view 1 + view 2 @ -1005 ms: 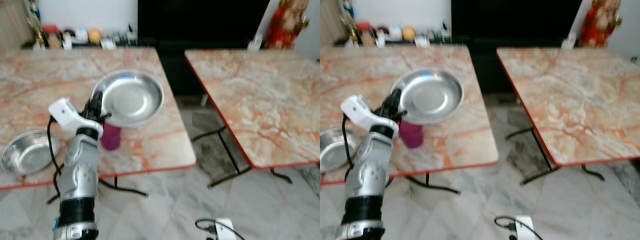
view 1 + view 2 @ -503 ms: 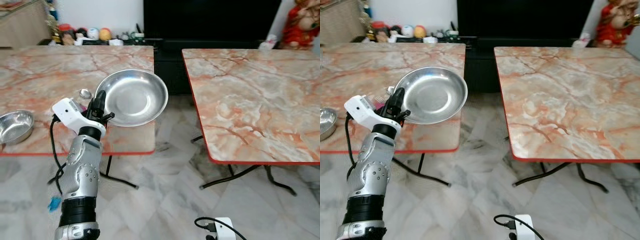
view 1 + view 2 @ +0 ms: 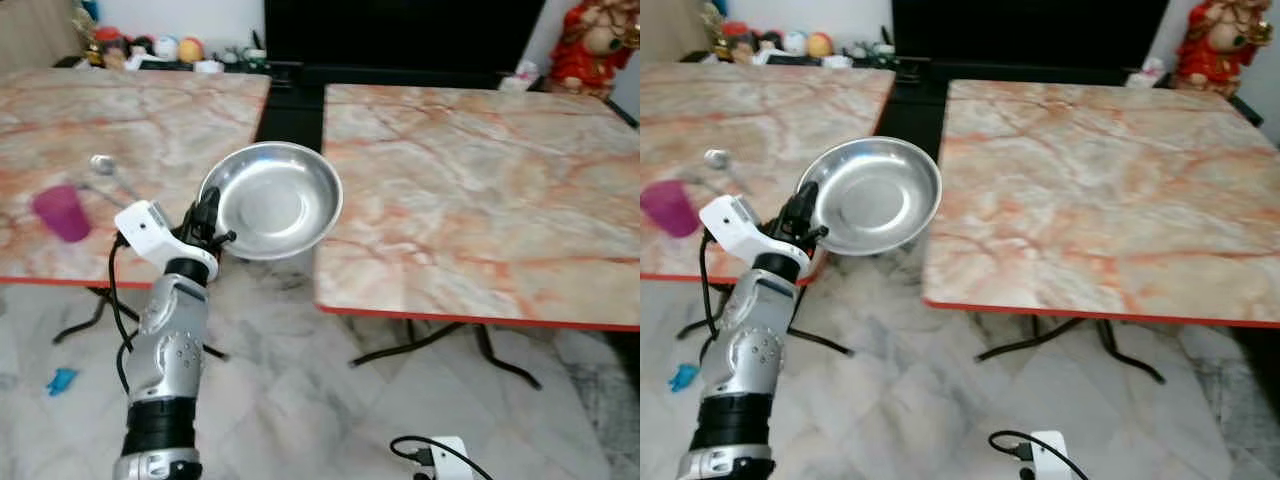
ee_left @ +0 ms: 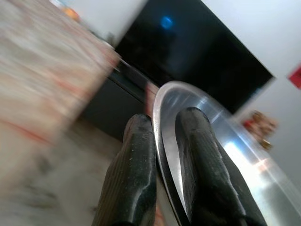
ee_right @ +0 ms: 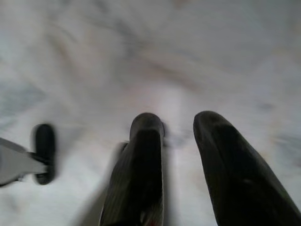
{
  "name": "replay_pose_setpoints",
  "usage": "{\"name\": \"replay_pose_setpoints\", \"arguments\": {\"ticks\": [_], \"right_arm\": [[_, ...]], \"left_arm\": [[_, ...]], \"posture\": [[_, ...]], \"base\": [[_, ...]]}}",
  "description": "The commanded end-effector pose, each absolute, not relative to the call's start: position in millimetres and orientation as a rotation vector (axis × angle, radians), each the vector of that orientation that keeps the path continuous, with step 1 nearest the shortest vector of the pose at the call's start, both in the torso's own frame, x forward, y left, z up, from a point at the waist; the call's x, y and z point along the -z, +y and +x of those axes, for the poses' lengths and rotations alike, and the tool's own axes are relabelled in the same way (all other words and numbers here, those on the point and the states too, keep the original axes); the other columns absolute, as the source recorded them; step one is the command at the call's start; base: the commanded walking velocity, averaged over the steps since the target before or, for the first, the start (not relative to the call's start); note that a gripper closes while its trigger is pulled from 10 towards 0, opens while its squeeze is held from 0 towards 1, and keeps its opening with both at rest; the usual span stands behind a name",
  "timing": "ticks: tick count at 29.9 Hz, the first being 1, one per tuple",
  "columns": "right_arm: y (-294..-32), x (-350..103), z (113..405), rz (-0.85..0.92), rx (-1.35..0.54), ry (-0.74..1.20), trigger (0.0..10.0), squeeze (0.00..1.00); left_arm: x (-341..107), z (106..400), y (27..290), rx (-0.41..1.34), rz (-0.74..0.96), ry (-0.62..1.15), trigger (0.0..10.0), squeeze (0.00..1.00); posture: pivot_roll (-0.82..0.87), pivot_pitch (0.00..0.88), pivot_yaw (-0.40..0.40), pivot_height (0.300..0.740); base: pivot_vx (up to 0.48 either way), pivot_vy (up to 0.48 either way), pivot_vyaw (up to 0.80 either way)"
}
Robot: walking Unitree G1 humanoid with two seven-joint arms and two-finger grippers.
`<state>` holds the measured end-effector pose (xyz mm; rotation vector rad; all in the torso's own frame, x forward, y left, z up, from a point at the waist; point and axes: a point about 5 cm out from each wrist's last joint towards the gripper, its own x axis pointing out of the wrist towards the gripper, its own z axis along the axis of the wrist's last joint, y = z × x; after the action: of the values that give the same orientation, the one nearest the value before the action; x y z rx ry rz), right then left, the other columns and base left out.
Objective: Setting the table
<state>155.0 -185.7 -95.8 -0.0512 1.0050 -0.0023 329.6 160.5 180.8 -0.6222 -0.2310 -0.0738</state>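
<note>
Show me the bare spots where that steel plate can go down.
The right table is bare marble across its whole top. The left table holds a pink cup and spoon near its front; its back is bare. The left gripper holds the plate.

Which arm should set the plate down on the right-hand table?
Left, probably. The left gripper is clamped on the rim of the steel plate, held up beside the right-hand table. The right gripper hangs low over the floor, holding nothing.

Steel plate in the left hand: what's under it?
The steel plate hangs over marble floor in the gap between both tables. It hides the left table's near corner and the floor directly below.
</note>
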Motion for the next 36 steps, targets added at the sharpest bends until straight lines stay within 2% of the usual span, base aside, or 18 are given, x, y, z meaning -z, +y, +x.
{"name": "replay_pose_setpoints", "arguments": {"ticks": [1, 20, 23, 36], "right_arm": [[-184.2, 95.7, 155.6, -0.057, -0.006, 1.001, 10.0, 0.0], [-184.3, 95.1, 156.6, -0.022, 0.024, 0.99, 10.0, 0.0], [-182.2, 95.0, 157.5, -0.011, 0.035, 0.985, 10.0, 0.0], [-174.3, 94.9, 159.9, 0.024, 0.052, 0.978, 10.0, 0.0]], "left_arm": [[-190.3, 330.2, 162.7, 0.085, -0.596, -0.27, 10.0, 0.0], [-187.0, 331.4, 162.9, 0.085, -0.577, -0.252, 10.0, 0.0], [-187.2, 334.6, 166.4, 0.097, -0.537, -0.235, 10.0, 0.0], [-187.4, 340.9, 172.6, 0.129, -0.437, -0.186, 10.0, 0.0]], "posture": [[0.1, 0.0, -0.04, 0.74], [0.1, 0.0, -0.029, 0.74], [0.11, 0.0, 0.008, 0.74], [0.12, 0.0, 0.039, 0.74]], "base": [[0.0, -0.469, 0.0], [0.0, -0.469, 0.0], [0.0, -0.469, 0.0], [0.0, -0.457, 0.0]]}}
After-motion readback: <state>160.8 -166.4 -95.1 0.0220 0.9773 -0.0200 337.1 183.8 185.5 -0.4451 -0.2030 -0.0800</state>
